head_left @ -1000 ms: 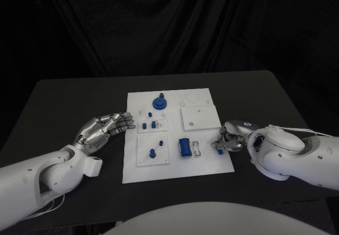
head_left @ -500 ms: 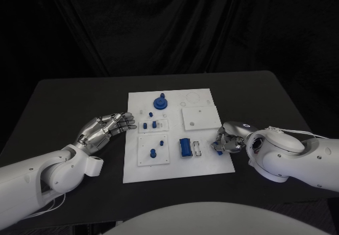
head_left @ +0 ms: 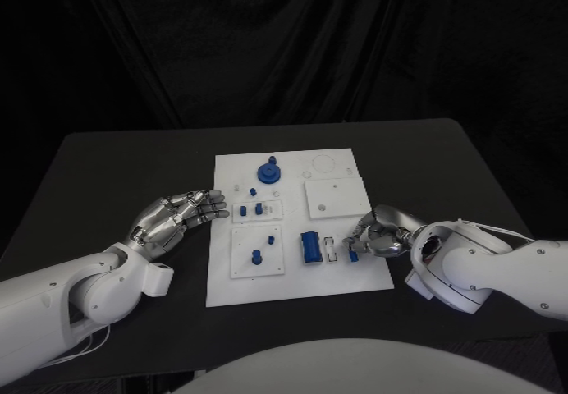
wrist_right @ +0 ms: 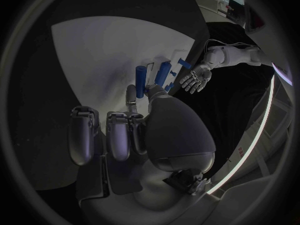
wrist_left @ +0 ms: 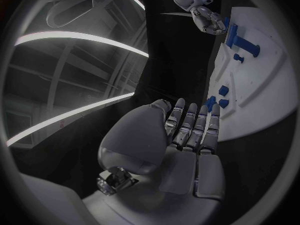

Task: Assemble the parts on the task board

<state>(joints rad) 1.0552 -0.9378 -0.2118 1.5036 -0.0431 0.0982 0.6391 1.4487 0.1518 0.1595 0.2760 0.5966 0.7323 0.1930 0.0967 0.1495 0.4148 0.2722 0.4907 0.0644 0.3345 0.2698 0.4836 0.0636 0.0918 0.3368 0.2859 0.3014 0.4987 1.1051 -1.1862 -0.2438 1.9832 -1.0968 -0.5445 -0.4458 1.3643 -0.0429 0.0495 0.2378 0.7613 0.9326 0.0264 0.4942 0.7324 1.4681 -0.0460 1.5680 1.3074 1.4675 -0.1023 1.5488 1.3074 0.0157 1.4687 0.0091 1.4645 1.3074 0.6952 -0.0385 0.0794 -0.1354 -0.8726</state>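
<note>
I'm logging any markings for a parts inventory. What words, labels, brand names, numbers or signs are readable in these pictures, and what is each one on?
None can be read.
Task board: plain white, no print to be seen.
Blue parts, such as the block: no markings visible.
Left hand and right hand: no legible brand or number.
Left wrist view, background: a small reddish mark, too small and blurred to read.

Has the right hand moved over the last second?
Yes. The right hand has crept leftward over the task board, closer to the upright blue block, while the left hand kept its place.
</note>
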